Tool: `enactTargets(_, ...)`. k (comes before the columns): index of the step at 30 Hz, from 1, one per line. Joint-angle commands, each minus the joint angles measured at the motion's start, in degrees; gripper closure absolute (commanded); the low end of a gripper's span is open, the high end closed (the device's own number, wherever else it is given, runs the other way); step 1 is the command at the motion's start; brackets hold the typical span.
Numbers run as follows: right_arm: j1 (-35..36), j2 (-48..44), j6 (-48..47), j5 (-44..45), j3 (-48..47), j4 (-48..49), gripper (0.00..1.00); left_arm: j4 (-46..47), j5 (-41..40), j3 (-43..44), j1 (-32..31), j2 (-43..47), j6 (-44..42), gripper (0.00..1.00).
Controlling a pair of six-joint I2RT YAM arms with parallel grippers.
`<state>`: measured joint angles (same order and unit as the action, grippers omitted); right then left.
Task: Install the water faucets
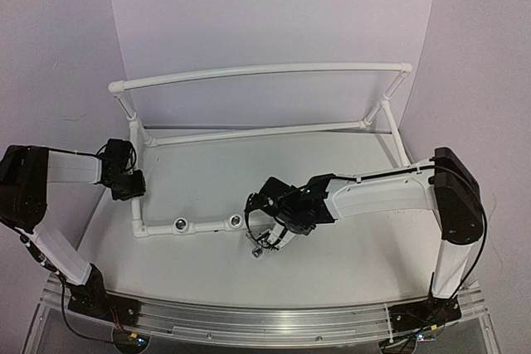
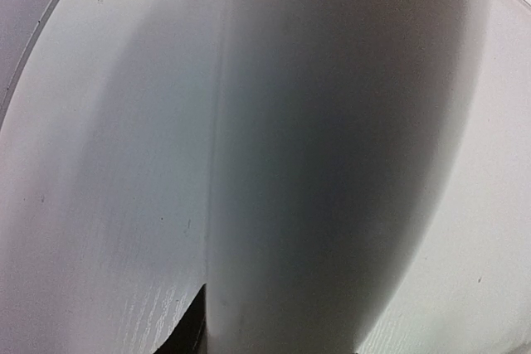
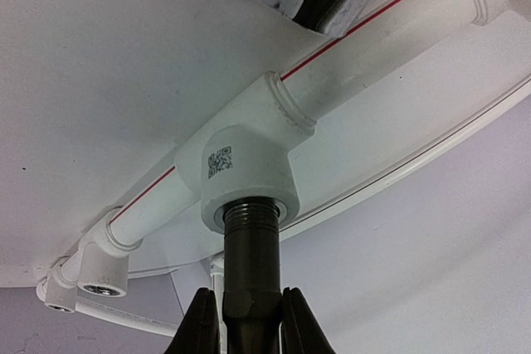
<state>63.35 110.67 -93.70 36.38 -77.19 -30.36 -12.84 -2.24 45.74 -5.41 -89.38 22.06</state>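
The left gripper (image 1: pixel 126 181) clamps the white pipe frame (image 1: pixel 265 69) at its left side while, beyond an empty socket (image 3: pixel 104 288), the right gripper (image 3: pixel 249 308) pinches a dark faucet (image 3: pixel 251 259), its threaded tip at the mouth of a tee fitting (image 3: pixel 245 163), apparently not yet screwed home, with a second, chrome faucet beside the gripper.

**Robot lab bench, staged test cell**

Read as a robotics lab, not a home or shop. Left arm (image 1: pixel 70 170) and right arm (image 1: pixel 382 195) were bolted to an aluminium rail (image 1: pixel 249 318) at the near edge of a plain white table (image 1: pixel 357 263). Blank pale panels (image 1: pixel 274 14) boxed in the far, left and right sides. A mock-up white pipe frame (image 1: pixel 265 72) sat on the tabletop. One fitting carried a QR label (image 3: pixel 219 161), with a water faucet (image 3: pixel 249 271) at its socket.
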Motion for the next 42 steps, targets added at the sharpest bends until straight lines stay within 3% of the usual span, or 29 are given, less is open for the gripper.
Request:
enactTargets(1, -1.5, 0.9, -1.7, 1.7, 1.6, 2.3, 1.0, 0.9, 4.7, 0.2, 0.8, -2.4, 19.4, 1.0)
enactTargets(22, 0.8, 4.5, 12.3, -2.8, -5.0, -4.4, 1.0, 0.8, 5.1, 1.0, 0.8, -3.1, 19.5, 1.0)
enactTargets(42, 0.6, 12.3, 35.3, -13.4, -21.0, -19.4, 1.0, 0.8, 5.1, 0.9, 0.8, -2.9, 19.5, 1.0)
